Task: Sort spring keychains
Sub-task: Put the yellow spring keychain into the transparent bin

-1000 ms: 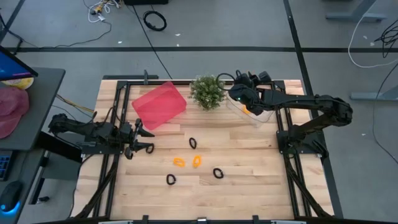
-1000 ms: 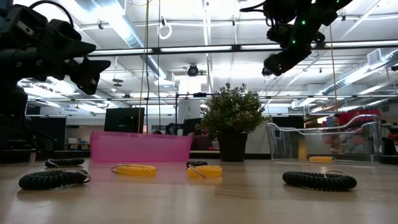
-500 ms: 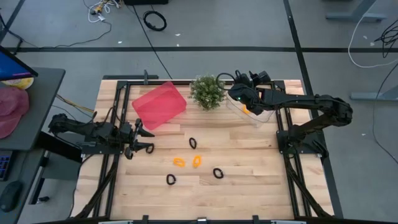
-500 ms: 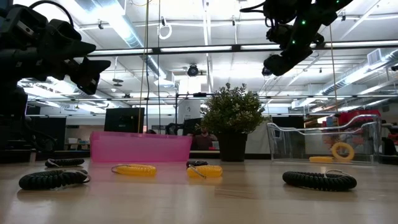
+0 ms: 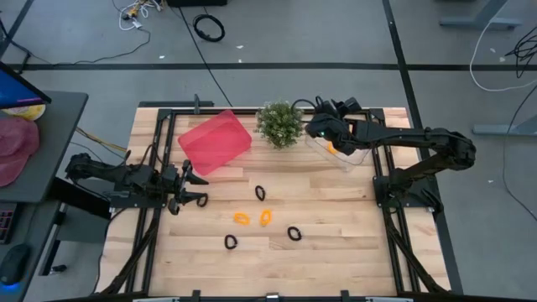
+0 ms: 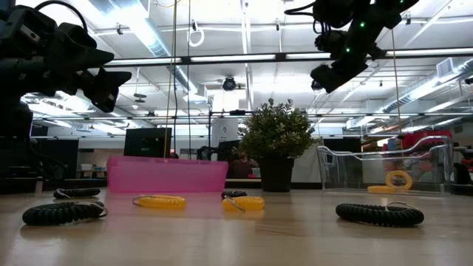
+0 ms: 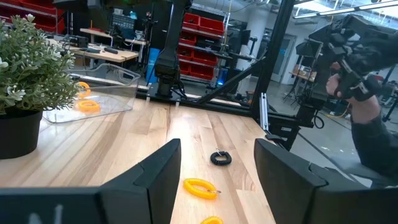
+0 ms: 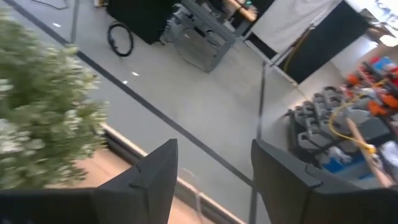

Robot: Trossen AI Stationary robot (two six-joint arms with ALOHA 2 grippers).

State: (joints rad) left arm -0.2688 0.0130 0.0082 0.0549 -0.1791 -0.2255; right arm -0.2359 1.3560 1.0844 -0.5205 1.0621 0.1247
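Six spring keychains lie flat on the table: black ones (image 5: 261, 192), (image 5: 294, 233), (image 5: 231, 242) and orange ones (image 5: 242, 219), (image 5: 265, 217). Two more orange keychains are in the clear bin (image 5: 344, 155): one (image 6: 380, 189) lies flat, and the other (image 6: 399, 179) stands on edge. My right gripper (image 5: 315, 129) hangs open above the clear bin's left end, beside the potted plant (image 5: 279, 123); its fingers (image 8: 155, 177) hold nothing. My left gripper (image 5: 200, 190) waits open near the table's left side, well above the wood, with its fingers (image 7: 165, 171) pointing toward the keychains.
A pink bin (image 5: 216, 141) sits on the far left part of the table, with the plant between it and the clear bin. The black frame rails (image 5: 382, 180) run along both sides. Bare wood lies between the keychains and the near edge.
An orange keychain has dropped into the clear bin, where it now stands on edge beside the one that lies flat. My right gripper has stayed above the bin. My left arm has kept still.
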